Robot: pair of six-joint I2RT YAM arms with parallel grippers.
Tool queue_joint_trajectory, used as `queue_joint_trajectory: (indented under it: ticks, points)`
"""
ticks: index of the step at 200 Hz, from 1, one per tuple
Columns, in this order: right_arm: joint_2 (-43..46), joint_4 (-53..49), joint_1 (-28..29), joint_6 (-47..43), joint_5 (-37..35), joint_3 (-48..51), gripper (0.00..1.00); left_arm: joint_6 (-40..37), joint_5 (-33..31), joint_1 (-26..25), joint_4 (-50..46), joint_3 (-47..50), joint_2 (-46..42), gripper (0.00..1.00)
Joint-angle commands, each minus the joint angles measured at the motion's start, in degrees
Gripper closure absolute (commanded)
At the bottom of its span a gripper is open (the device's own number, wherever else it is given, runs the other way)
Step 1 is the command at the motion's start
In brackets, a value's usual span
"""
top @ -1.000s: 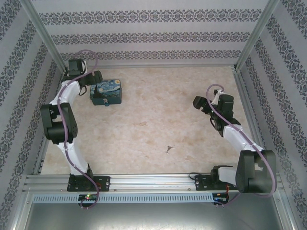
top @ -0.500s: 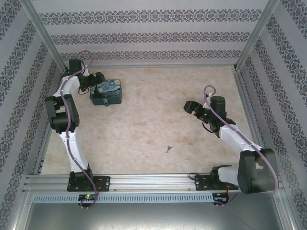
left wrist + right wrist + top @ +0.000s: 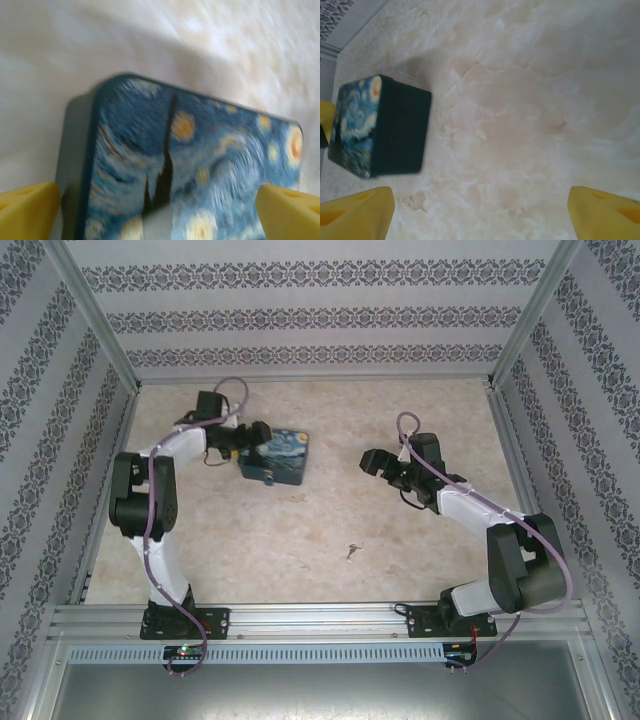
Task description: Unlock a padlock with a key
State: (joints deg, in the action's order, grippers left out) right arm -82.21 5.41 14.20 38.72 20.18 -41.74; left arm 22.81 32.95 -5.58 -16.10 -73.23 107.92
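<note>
Key lying loose, painted box up by the left arm.

The key (image 3: pixel 351 552) lies alone on the marbled table (image 3: pixel 300 530), just below centre of the top view. Further up, right of centre, the right gripper (image 3: pixel 480 200) hangs with its fingers wide apart and nothing between them. Left of centre sits the box (image 3: pixel 278 458), painted lid up, its end between the spread yellow fingers of the left gripper (image 3: pixel 158 200). Whether they pinch it I cannot tell.

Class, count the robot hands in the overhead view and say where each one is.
2. The left hand straddles the painted box, left of the table's middle; the right hand hangs open over bare table to the box's right.
</note>
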Motion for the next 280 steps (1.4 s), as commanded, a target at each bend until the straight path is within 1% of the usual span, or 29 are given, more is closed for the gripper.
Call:
queue_joint_trajectory:
  ticks: [1, 12, 26, 44, 61, 94, 148, 207, 280]
  points:
    - [-1.23, -0.08, 1.27, 1.7, -0.91, -2.15, 0.1, 8.98, -3.13, -5.56, 11.37, 9.46, -8.73, 0.0]
    - [-1.84, -0.21, 1.83, 2.03, -0.42, -2.53, 0.11, 12.5, -6.67, -7.15, 14.36, 14.39, -11.9, 0.0]
    - [-2.56, -0.33, 2.5, 2.39, -0.37, -2.77, 0.11, 16.95, -8.78, -7.51, 18.82, 19.55, -14.8, 0.0]
    - [-3.53, -0.11, 3.24, 2.8, -0.45, -3.0, 0.11, 17.74, -11.28, -7.51, 19.87, 22.29, -16.97, 0.0]
    - [-4.9, 0.63, 3.94, 3.62, -0.28, -3.97, 0.11, 16.53, -12.1, -7.51, 18.1, 21.2, -17.03, 0.0]
    - [-7.85, 0.21, 6.03, 4.14, 0.13, -7.44, 0.12, 18.46, -9.32, -8.11, 18.73, 18.56, -15.2, 0.0]
    - [-10.49, 0.92, 9.37, 5.65, -0.5, -9.05, 0.12, 20.57, -9.33, -12.72, 19.63, 15.89, -13.02, 0.0]
    - [-8.17, 1.63, 12.91, 6.7, -1.54, -5.83, 0.12, 20.96, -8.27, -15.02, 19.81, 13.09, -9.6, 0.0]
    - [-4.51, 2.41, 13.23, 7.87, -2.06, -3.07, 0.12, 21.03, -6.53, -16.17, 19.72, 9.79, -5.93, 0.0]
